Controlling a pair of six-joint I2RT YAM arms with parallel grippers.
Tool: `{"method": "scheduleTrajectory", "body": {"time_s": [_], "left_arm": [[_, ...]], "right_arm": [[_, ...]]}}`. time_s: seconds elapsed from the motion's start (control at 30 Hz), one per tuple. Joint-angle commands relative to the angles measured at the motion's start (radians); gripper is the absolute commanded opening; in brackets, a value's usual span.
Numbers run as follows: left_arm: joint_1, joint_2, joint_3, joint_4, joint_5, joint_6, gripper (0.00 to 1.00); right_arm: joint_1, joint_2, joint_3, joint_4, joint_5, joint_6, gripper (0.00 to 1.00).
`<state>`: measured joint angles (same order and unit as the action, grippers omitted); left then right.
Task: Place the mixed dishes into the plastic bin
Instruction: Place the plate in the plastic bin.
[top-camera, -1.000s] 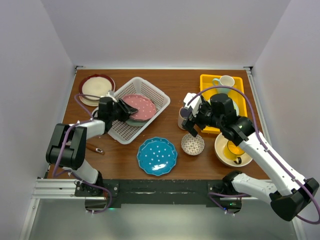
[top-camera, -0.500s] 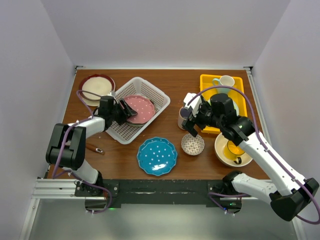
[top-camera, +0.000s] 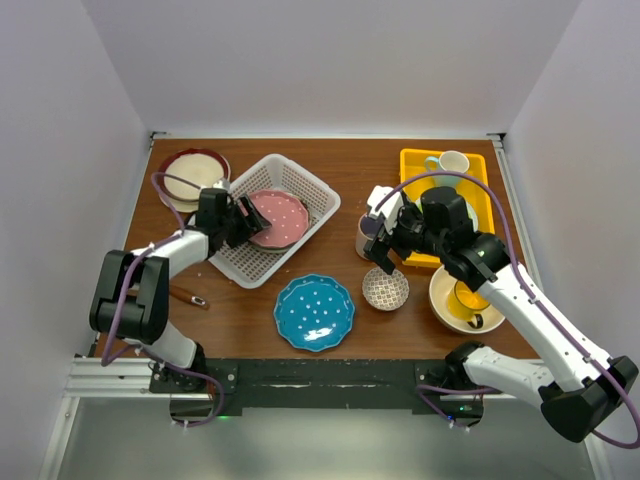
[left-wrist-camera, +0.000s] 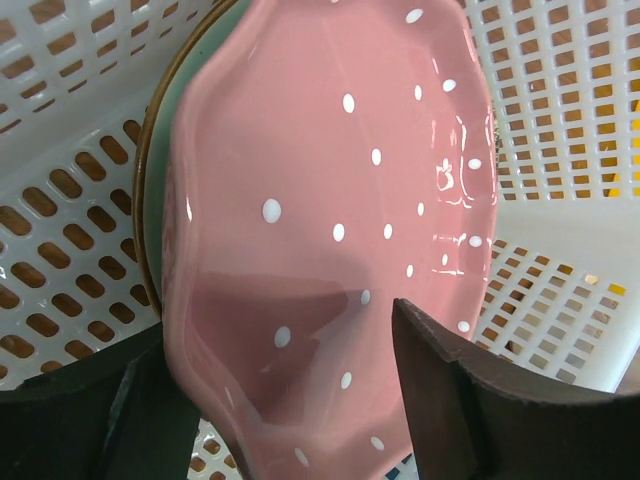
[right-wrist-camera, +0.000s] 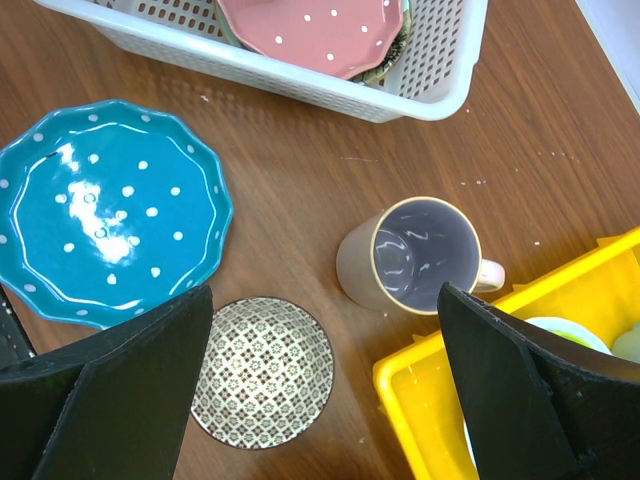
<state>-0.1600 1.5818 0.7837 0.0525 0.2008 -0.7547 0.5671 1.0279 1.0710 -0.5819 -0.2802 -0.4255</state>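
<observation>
The white plastic bin stands at the back left. In it lies a pink dotted plate on a green, brown-rimmed plate. My left gripper reaches into the bin and is open, the pink plate's near rim between its spread fingers. My right gripper hangs open and empty above a beige mug and a small patterned bowl. A blue dotted plate lies at the front centre. At the right a large cream bowl holds a yellow mug.
A cream plate with a dark red rim sits at the back left corner. A yellow tray at the back right carries a light mint mug. A brown utensil lies near the left arm.
My left gripper's jaws have spread apart and the pink plate has settled lower in the bin. The right arm has not moved.
</observation>
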Motion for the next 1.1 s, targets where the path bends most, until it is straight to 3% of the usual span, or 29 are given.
{"method": "scheduleTrajectory", "body": {"time_s": [0.0, 1.07], "left_arm": [[-0.009, -0.069, 0.046, 0.001, -0.057, 0.057, 0.75], [-0.01, -0.158, 0.029, -0.051, -0.1, 0.094, 0.76]], "right_arm": [[-0.007, 0.003, 0.0, 0.028, -0.024, 0.014, 0.98], [-0.023, -0.005, 0.004, 0.011, -0.066, 0.001, 0.98]]}}
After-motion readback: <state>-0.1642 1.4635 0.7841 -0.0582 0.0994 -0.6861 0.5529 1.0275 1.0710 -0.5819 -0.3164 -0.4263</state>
